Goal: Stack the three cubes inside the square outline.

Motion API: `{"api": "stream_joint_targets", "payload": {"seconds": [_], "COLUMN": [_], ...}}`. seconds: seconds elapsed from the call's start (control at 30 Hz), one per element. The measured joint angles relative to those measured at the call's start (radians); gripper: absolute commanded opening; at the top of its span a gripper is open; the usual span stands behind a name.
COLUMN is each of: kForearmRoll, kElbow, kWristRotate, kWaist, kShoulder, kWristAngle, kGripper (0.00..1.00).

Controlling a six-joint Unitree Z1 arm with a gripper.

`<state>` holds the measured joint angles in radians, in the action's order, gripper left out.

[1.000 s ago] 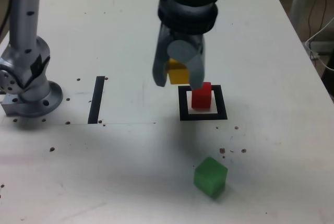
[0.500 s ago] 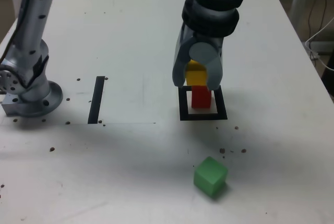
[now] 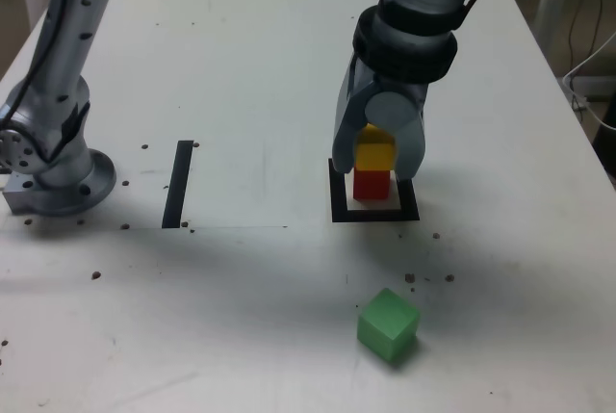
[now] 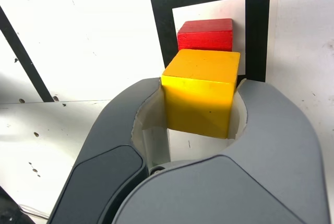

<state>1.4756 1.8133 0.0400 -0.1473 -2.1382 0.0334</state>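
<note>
Yellow cube (image 4: 198, 98) in pincer (image 4: 201, 86); red cube (image 4: 206, 37) below, perhaps touching

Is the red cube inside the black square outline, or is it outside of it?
Inside: the red cube sits on the white centre, with the black border of the square outline around it.

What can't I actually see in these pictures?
- Red cube: its underside, facing the table.
- Square outline: its far side, blocked by gripper and cubes.
- Green cube: its underside, facing the table.
</note>
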Motion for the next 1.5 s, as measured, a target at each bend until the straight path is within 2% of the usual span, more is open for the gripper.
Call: {"api": "stream_joint_targets", "payload": {"seconds": [0.73,0.77,0.8,0.97,1.03,1.33,1.5], "kForearmRoll": [-0.005,-0.006,-0.007,-0.018,-0.023,-0.025,-0.028], "kElbow": [-0.008,-0.009,-0.011,-0.019,-0.022,-0.031,-0.055], "kWristRotate": [-0.002,-0.002,-0.003,-0.019,-0.023,-0.026,-0.023], "kWaist": [0.012,0.013,0.013,0.019,0.019,0.019,0.021], "kShoulder": [-0.018,-0.019,-0.020,-0.024,-0.025,-0.028,-0.004], "kWristAngle": [-0.010,-0.010,-0.010,-0.011,-0.011,-0.010,0.020], "kGripper": [0.31,0.33,0.40,0.87,0.97,1.00,1.00]}}
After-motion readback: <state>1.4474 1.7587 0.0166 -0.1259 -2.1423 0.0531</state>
